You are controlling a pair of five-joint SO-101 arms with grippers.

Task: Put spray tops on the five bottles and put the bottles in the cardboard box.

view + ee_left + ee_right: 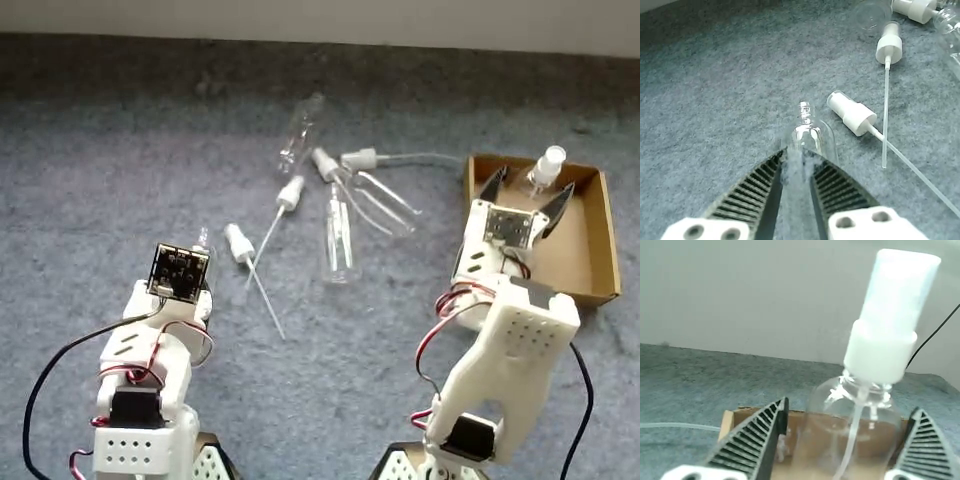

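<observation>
Looks like one bottle done, four to go. The right gripper (530, 190) sits spread wide on either side of the capped bottle (546, 166), which stands upright inside the cardboard box (585, 250) with its white sprayer on. The jaws aren't touching it as far as I can tell, so I'd call that one delivered. The left gripper (797, 156) is shut above a bare bottle (809, 134) down on the grey surface (700, 100), open neck pointing away from the wrist, no top on it. Just beside that neck lies a loose spray top (852, 116) with its long dip tube trailing off, and a second spray top (888, 46) lies a bit further out (both on their sides, so not fun to grab). The other bottles (338, 235) are scattered mid-surface between the arms. My guess for the next move: the right arm needs to lift clear of the box without knocking that bottle, pick up the nearer top by its collar, then thread the tube into the open neck. Lining up the tube is the fiddly part.
</observation>
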